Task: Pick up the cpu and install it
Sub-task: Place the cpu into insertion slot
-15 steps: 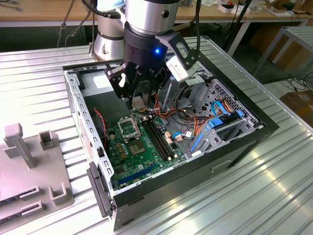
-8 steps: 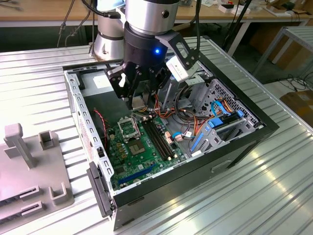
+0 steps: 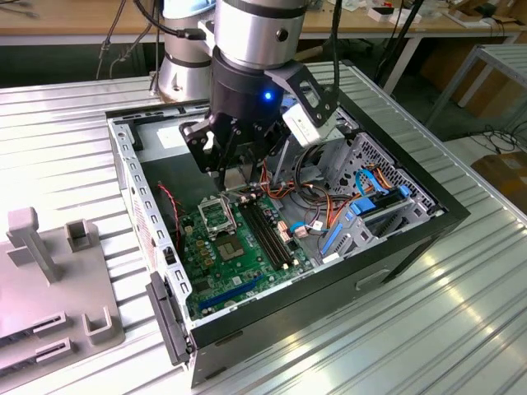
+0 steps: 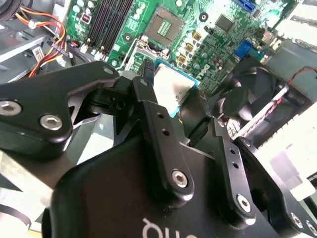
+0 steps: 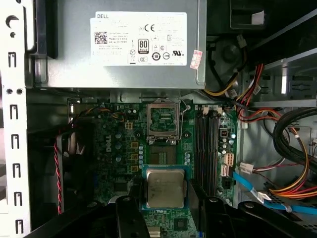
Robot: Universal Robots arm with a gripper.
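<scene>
1. The black two-fingered end effector (image 5: 165,197) is closed on the cpu (image 5: 165,187), a small flat square chip with a shiny silver-grey metal top. It is clamped by two opposite edges between the fingers (image 5: 130,210), as both wrist views show (image 4: 171,91).
2. The cpu is held clear of the green motherboard (image 5: 119,148), inside the open black computer case (image 3: 370,271), which lies on the ribbed metal table (image 3: 66,123).
3. Key relation: the hollow square metal socket frame (image 5: 163,121) is seen open and unfilled, and lies between the held cpu and the grey power-supply box (image 5: 74,49). In the exterior view the end effector (image 3: 235,185) hangs over the board, with the socket frame (image 3: 216,216) just beside its tips, towards the exterior view's left and lower.
4. No long axis is offered by the chip, as it is square. In the first wrist view its edges are judged to run near parallel to the socket frame's edges, so little twist seems owed.
5. The long black memory slots (image 5: 208,134) run alongside the socket frame, apart from the cpu.
6. Writing: a white rectangular label (image 5: 138,38) with printed marks and a small code square is stuck on the power-supply box; fine print is stamped on the chip's top. Neither is read off here.
</scene>
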